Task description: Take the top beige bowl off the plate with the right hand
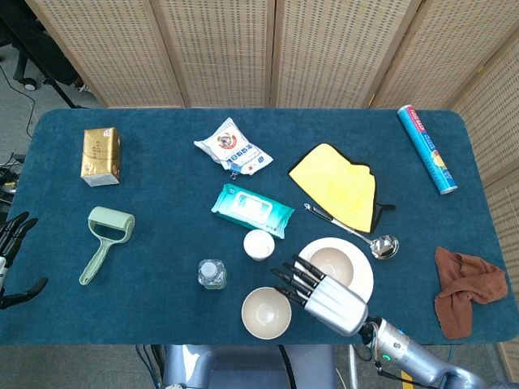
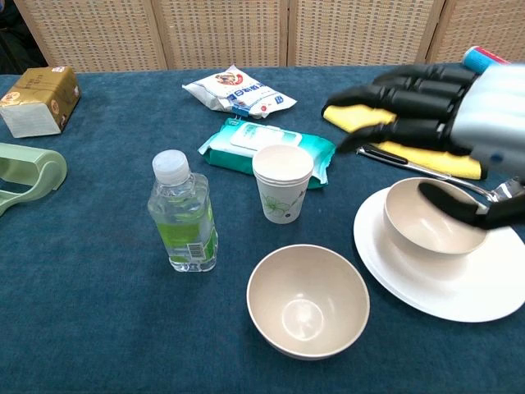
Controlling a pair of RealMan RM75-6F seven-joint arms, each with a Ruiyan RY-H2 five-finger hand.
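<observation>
1. Now, one beige bowl (image 2: pixel 308 302) sits upright on the blue table (image 1: pixel 162 178), low in the middle of the chest view, just left of the white plate (image 2: pixel 459 287) and apart from it.
2. A second beige bowl (image 2: pixel 431 226) rests on that plate, at the right of the frame.
3. Over the plate hangs the right hand (image 2: pixel 447 123), holding nothing, its black fingers (image 2: pixel 394 94) spread and pointing left.
4. At the left edge of the head view, the left hand (image 1: pixel 12 259) shows only dark fingers spread apart, grasping nothing.
5. Above the free bowl stands a paper cup (image 2: pixel 283 185), with a water bottle (image 2: pixel 182 213) to its left.
6. Behind the cup lies a teal wipes pack (image 2: pixel 246 144); a yellow cloth (image 1: pixel 336 182) and a spoon (image 1: pixel 365 235) lie up right of the plate.
</observation>
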